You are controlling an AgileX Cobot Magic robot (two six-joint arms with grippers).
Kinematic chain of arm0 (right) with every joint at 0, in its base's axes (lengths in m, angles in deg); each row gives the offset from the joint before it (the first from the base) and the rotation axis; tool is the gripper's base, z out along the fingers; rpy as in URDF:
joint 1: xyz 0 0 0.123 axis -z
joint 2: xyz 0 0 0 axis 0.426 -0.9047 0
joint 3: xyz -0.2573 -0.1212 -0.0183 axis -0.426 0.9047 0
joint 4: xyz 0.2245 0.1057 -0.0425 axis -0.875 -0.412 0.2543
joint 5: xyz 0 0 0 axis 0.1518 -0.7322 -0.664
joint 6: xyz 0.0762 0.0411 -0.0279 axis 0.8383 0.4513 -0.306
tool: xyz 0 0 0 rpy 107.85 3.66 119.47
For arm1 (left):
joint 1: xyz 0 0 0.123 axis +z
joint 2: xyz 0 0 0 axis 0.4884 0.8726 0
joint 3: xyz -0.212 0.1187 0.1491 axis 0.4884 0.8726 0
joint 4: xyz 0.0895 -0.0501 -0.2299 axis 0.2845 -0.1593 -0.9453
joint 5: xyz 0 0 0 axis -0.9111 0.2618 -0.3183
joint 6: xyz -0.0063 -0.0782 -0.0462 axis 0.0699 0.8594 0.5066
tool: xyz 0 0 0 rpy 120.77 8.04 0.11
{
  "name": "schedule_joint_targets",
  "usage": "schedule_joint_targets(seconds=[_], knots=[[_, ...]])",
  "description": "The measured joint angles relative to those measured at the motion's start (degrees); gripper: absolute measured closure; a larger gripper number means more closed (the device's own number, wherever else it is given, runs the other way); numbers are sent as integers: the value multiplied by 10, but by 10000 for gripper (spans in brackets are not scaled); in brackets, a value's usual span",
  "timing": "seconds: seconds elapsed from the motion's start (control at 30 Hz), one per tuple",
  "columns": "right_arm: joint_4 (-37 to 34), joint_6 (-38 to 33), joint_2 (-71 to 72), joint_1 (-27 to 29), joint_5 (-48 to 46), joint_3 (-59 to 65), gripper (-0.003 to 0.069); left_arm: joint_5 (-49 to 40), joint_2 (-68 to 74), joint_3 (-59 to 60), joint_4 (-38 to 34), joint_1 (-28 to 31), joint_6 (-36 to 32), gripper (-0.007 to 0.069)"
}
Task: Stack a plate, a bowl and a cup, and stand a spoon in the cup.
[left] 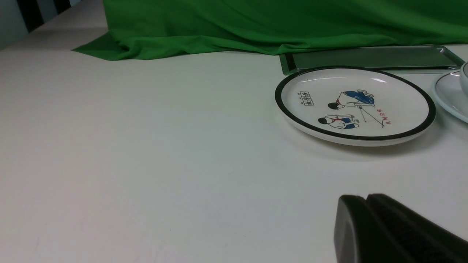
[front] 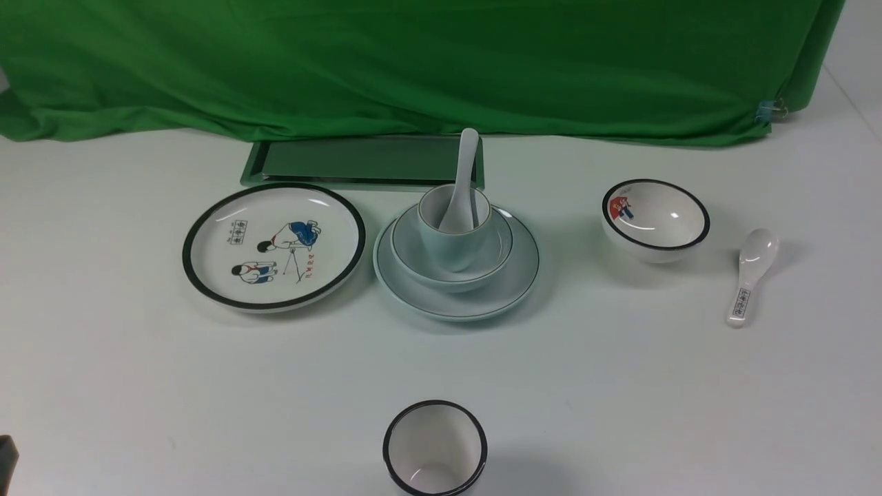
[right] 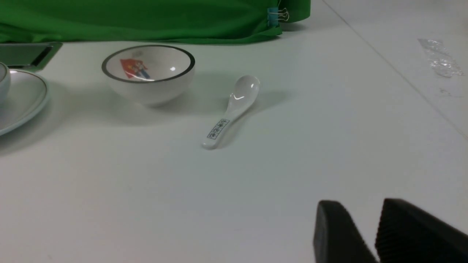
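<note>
Stack's built mid-worktop — plate (front: 520, 275), bowl (front: 499, 255), cup (front: 455, 241), spoon (front: 463, 180) leaning in it — so keep your left gripper (left: 365, 208), jaws together, and right gripper (right: 378, 226), jaws barely apart, well clear of it.

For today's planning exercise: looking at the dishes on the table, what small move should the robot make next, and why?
Probably none beyond keeping both arms back: the cup sits in the bowl on the plate, and the spoon stands in the cup, so the stack looks finished.
</note>
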Motion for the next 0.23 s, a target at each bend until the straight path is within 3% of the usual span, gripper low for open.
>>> schedule_joint_targets(seconds=[0.23], knots=[[0, -1, 0, 0, 0, 0, 420, 0, 0, 0, 0, 0, 0, 653]])
